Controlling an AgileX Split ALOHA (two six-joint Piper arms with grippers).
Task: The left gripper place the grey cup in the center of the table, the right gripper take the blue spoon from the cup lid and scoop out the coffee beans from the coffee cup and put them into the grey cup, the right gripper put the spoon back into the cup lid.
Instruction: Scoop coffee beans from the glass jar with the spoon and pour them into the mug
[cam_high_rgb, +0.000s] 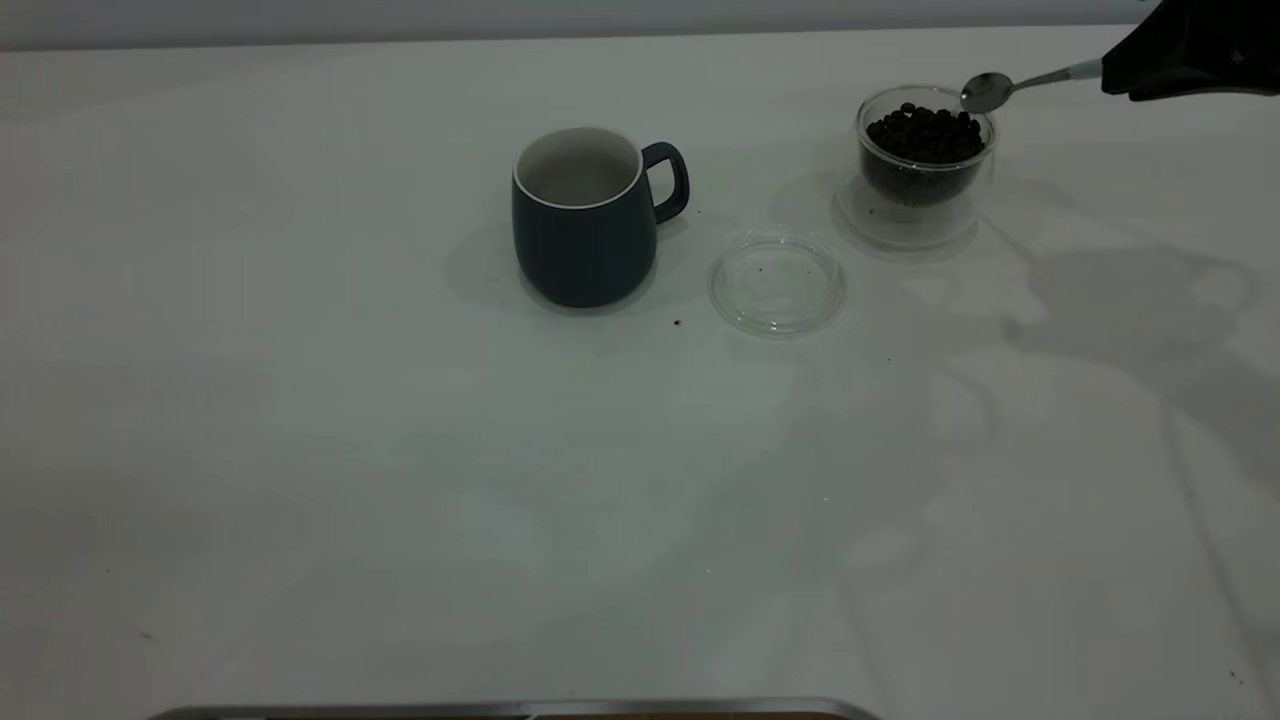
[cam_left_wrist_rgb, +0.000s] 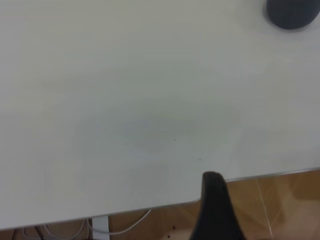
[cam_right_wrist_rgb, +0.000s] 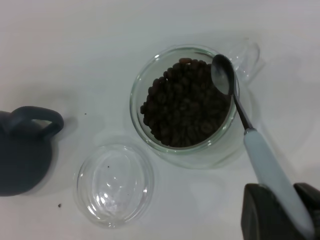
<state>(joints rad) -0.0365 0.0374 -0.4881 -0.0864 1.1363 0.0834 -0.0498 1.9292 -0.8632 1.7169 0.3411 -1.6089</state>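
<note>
The right gripper (cam_right_wrist_rgb: 280, 212) has its fingers pinched on the far end of the blue spoon (cam_right_wrist_rgb: 267, 167), w/ the metal bowl hanging just over the rim of the coffee cup (cam_high_rgb: 925, 160), at approx 1 o'clock of the cup in the exterior view. The bowl looks empty; the coffee beans (cam_right_wrist_rgb: 185, 102) heap close to the rim, so no scoop seems made yet.

The spoon is light and stiff, but a grip so far back on a smooth handle prob lets it twist when the bowl bites into the beans. Beans are loose, hard and roll easily, so a level carry matters. The glass cup is light, slick and breakable, and may slide if pushed sideways.

The grey cup (cam_high_rgb: 585, 215) stands upright near the table (cam_high_rgb: 300, 450) centre, empty, handle at 3 o'clock. The cup lid (cam_high_rgb: 777, 280) lies bare between the two cups, touching neither. The left gripper (cam_left_wrist_rgb: 215, 210) sits back at the table edge, well apart from the mug; one finger shows, so cannot tell its state.
</note>
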